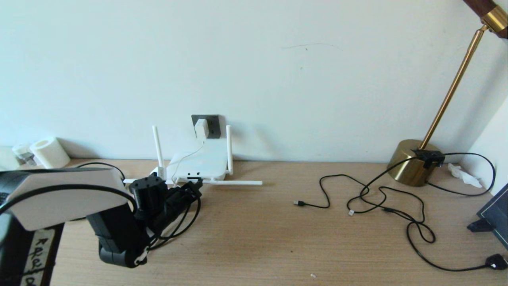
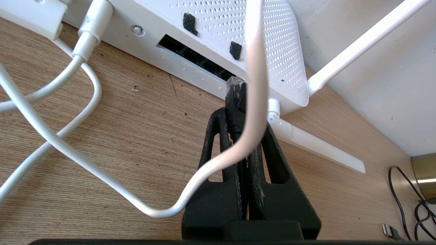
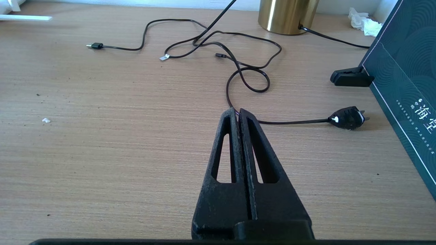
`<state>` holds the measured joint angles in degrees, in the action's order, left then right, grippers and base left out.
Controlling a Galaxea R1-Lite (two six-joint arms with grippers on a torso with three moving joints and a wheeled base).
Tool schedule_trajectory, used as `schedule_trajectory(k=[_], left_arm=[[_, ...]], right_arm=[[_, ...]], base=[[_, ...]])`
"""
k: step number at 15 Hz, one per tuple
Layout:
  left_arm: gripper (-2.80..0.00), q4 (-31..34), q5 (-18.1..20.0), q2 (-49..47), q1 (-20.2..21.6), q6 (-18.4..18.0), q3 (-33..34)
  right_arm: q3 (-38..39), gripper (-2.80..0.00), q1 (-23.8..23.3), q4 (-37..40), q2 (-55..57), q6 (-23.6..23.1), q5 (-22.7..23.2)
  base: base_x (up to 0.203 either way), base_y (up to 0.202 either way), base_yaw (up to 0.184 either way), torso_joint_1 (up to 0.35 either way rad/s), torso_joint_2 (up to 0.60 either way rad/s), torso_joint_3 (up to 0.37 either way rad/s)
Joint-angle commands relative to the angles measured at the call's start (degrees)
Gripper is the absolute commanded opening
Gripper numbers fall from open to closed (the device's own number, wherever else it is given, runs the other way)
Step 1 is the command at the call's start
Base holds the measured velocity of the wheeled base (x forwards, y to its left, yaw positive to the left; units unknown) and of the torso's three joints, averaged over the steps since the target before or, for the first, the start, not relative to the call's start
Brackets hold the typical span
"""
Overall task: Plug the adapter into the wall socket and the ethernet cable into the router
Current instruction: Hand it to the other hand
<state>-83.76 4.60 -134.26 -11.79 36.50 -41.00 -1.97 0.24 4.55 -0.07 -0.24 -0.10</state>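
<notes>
The white router (image 1: pixel 198 163) lies against the wall with its stick antennas spread out. Behind it, the white adapter (image 1: pixel 201 128) sits in the dark grey wall socket (image 1: pixel 212 124), and its thin white cord runs down to the router. My left gripper (image 1: pixel 191 188) is at the router's front edge, shut on the ethernet cable's black connector (image 2: pixel 235 92). The connector's tip is at the end of the dark port row (image 2: pixel 194 56); I cannot tell if it is inside. The white cord (image 2: pixel 253 68) crosses in front of the fingers. The black ethernet cable (image 1: pixel 189 223) loops under the arm. My right gripper (image 3: pixel 237 111) hovers shut and empty over bare table.
Thin black cords (image 1: pixel 377 198) with small plugs sprawl over the right half of the table. A brass lamp base (image 1: pixel 412 163) stands at the back right, beside a dark box (image 1: pixel 496 214) and a black mains plug (image 1: pixel 496 262). A white roll (image 1: pixel 49 152) stands at the far left.
</notes>
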Motion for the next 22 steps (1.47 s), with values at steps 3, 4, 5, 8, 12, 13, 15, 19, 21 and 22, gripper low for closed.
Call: schedule_trajectory(k=[3,4,5,8,12,13,15,19,21,22], left_arm=[[-2.8,-0.35,0.06,-0.65,0.01,0.15,-0.22],[-2.8,-0.35,0.06,-0.65,-0.05,0.15,-0.22],[-2.8,-0.35,0.06,-0.65,0.01,0.15,-0.29],[-2.8,-0.35,-0.03,-0.74,0.01,0.15,-1.1],[-2.8,-0.35,-0.03,-0.74,0.01,0.23,-0.92],[-2.8,-0.35,-0.03,-0.74,0.01,0.23,-0.75],[-2.8,-0.35,-0.03,-0.74,0.36,0.23,-0.75],[-2.8,-0.35,-0.03,-0.74,0.45,0.23,-0.75],[-2.8,-0.35,-0.03,-0.74,0.54,0.23,-0.75],[-2.8,-0.35,-0.03,-0.74,0.54,0.23,-0.75]], right_arm=[[0.04,-2.8,0.02,0.02,0.07,-0.02,0.01],[0.04,-2.8,0.02,0.02,0.07,-0.02,0.01],[0.04,-2.8,0.02,0.02,0.07,-0.02,0.01],[-0.01,-2.8,0.02,0.02,0.07,-0.02,0.01],[-0.04,-2.8,0.02,0.02,0.07,-0.02,0.01],[-0.05,-2.8,0.02,0.02,0.07,-0.02,0.01],[-0.05,-2.8,0.02,0.02,0.07,-0.02,0.01],[0.02,-2.8,0.02,0.02,0.07,-0.02,0.01],[0.04,-2.8,0.02,0.02,0.07,-0.02,0.01],[0.04,-2.8,0.02,0.02,0.08,-0.02,0.01]], base=[[0.0,0.0,0.0,0.0,0.0,0.0],[0.0,0.0,0.0,0.0,0.0,0.0],[0.0,0.0,0.0,0.0,0.0,0.0],[0.0,0.0,0.0,0.0,0.0,0.0],[0.0,0.0,0.0,0.0,0.0,0.0],[0.0,0.0,0.0,0.0,0.0,0.0],[0.0,0.0,0.0,0.0,0.0,0.0],[0.0,0.0,0.0,0.0,0.0,0.0],[0.0,0.0,0.0,0.0,0.0,0.0],[0.0,0.0,0.0,0.0,0.0,0.0]])
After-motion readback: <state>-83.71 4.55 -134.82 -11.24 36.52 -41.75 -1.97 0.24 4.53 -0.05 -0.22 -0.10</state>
